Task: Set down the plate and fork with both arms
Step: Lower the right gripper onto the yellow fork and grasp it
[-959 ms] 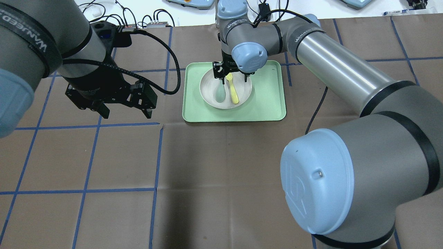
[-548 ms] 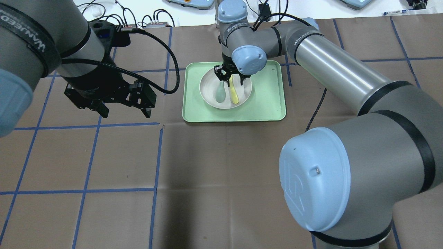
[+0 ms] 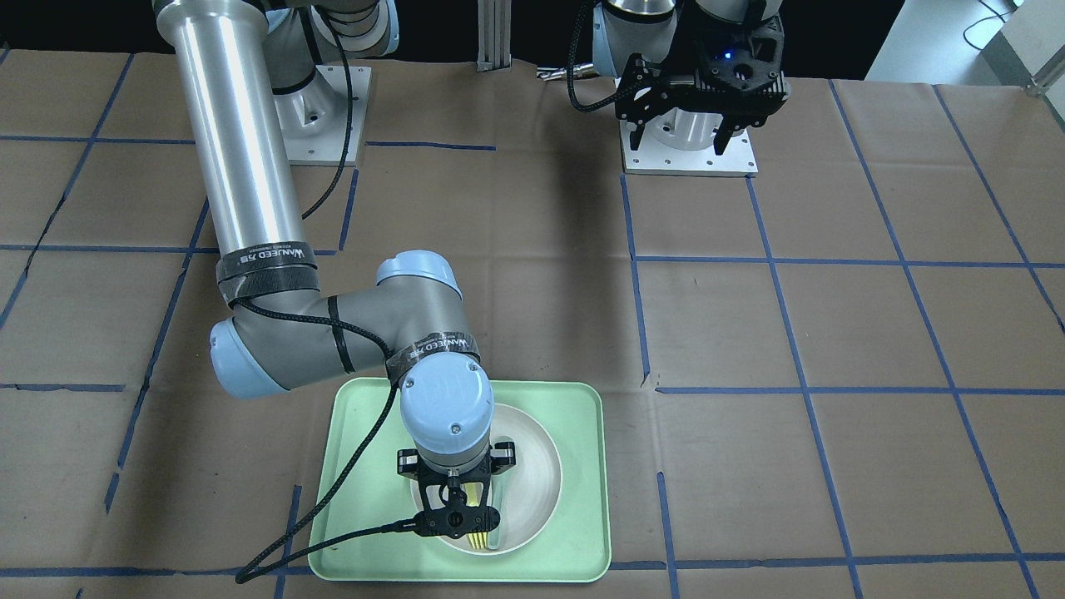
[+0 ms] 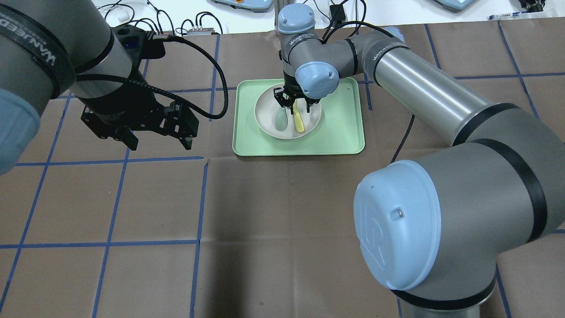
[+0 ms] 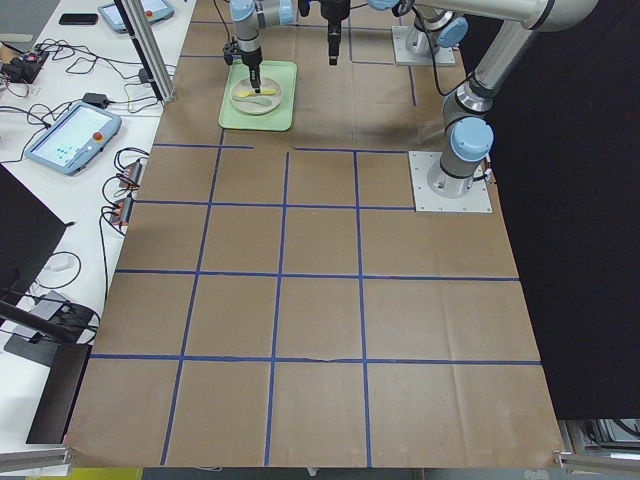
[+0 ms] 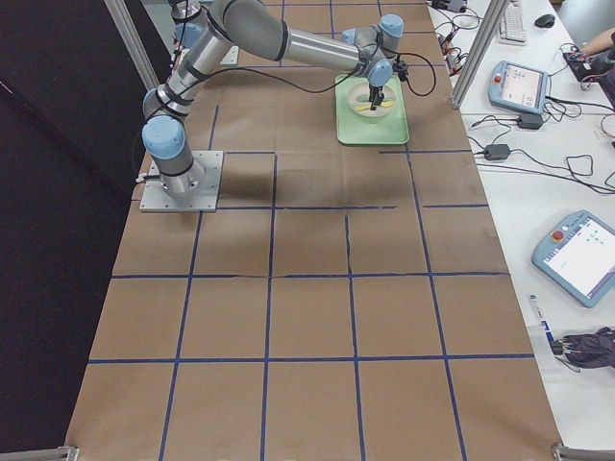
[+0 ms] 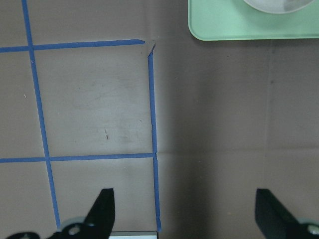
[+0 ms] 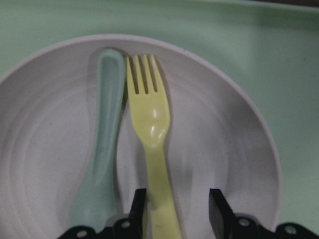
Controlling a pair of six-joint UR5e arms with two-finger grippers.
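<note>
Right gripper (image 8: 175, 211) is hanging low over the plate (image 8: 259, 129), jaws partly open and straddling the fork (image 8: 149, 119) handle, not clamping yet. One finger (image 8: 138, 209) is sitting almost against the handle's 9 o'clock side; the other is showing a clear gap at 3 o'clock. In the right wrist view the fork is lying in the plate, tines to 12, handle to 6. The spoon (image 8: 104, 134) is lying against it at 9 o'clock. The plate is sitting on the tray (image 8: 279, 59).

Step in hand looks like grasping the fork. To do it well the gripper is needing a small nudge toward 9 o'clock to centre, while the near finger is not catching the spoon, then a close on the handle alone and a straight lift.

Left gripper (image 7: 185, 211) is hovering wide open and empty over bare table, at the tray's 9 o'clock in the overhead view.
</note>
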